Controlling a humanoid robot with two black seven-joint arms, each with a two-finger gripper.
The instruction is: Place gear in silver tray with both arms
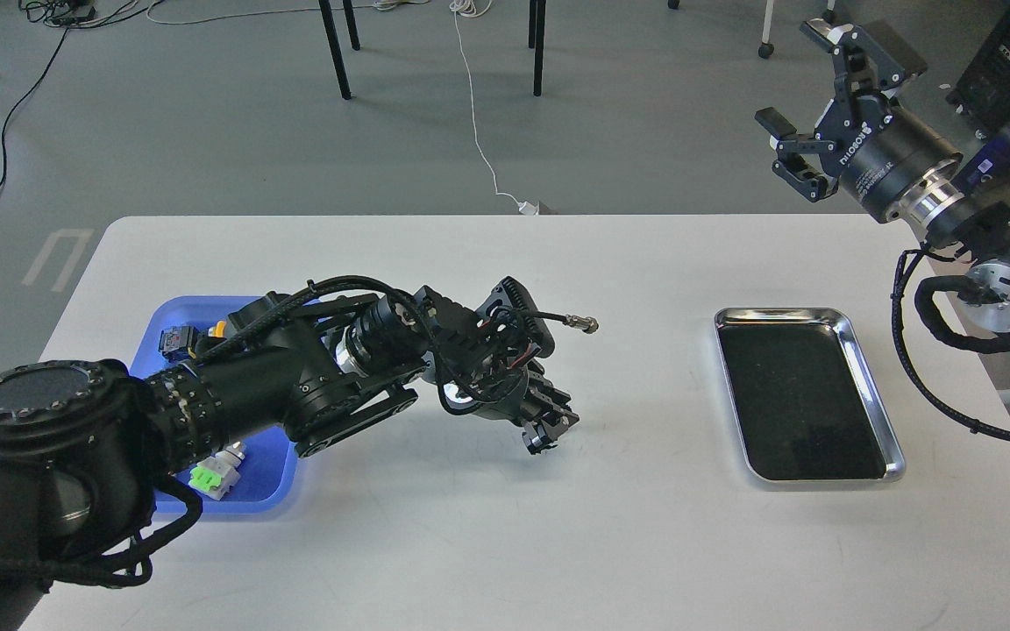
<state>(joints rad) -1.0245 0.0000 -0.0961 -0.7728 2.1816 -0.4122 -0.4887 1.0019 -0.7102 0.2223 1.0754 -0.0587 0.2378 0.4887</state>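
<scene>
The silver tray (875, 379) lies on the right of the white table, its dark bottom bare. My left gripper (547, 431) is at the table's middle, pointing down close to the surface; its dark fingers cannot be told apart, and I cannot see whether it holds anything. No gear shows anywhere. My right gripper (805, 86) is open and empty, raised high beyond the table's far right corner, well above and behind the silver tray.
A blue plastic tray (252, 487) of small parts sits at the left, mostly covered by my left arm; a green-and-white part (211, 475) lies in it. A cable with a metal connector (588, 325) sticks out from my left wrist. Chair legs and cords are on the floor behind.
</scene>
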